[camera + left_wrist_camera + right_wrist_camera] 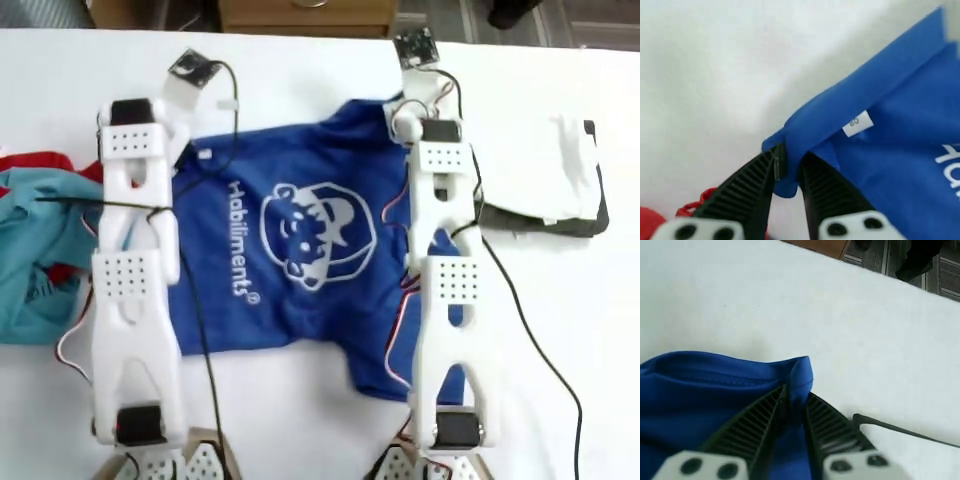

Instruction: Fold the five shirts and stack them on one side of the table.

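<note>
Left pincer (788,162) and right pincer (796,397) are clamped on far corners of blue shirt (320,150), spread mid-table. Grip could be lost if thin bites are pulled unevenly.

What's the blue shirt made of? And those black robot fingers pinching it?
The blue shirt looks like soft, smooth knit fabric, maybe polyester or cotton: it creases and has stitched hems. The left gripper has black fingers that look like matte, ribbed plastic or rubber; I cannot tell which.
</note>
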